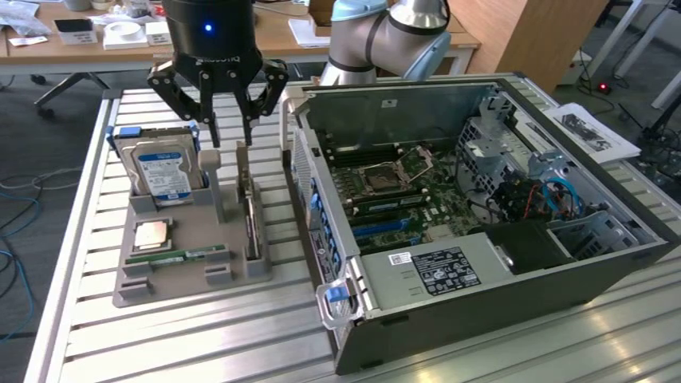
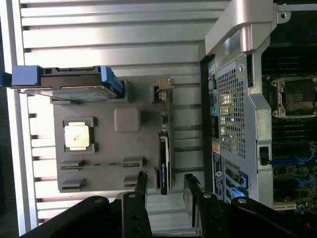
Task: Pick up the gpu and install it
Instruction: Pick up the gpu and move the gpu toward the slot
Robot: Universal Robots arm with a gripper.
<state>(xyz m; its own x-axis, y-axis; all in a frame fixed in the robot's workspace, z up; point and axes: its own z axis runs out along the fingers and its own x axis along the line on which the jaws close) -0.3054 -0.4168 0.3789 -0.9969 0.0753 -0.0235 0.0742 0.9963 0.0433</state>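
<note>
My hand (image 1: 231, 142) hangs wide and empty over the gpu (image 1: 249, 219), which stands on edge in the grey tray (image 1: 175, 287) at the exterior view's left, beside the case (image 1: 479, 311). As I judge it, a good grip needs both fingers squarely astride the card's top edge.

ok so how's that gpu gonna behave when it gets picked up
The gpu looks like a thin flat board, so probably stiff and light for its length. It stands on edge in a slot of the grey holder, so a sideways push may tip or jam it. Bare circuitry suggests it won't like a hard squeeze.
</note>
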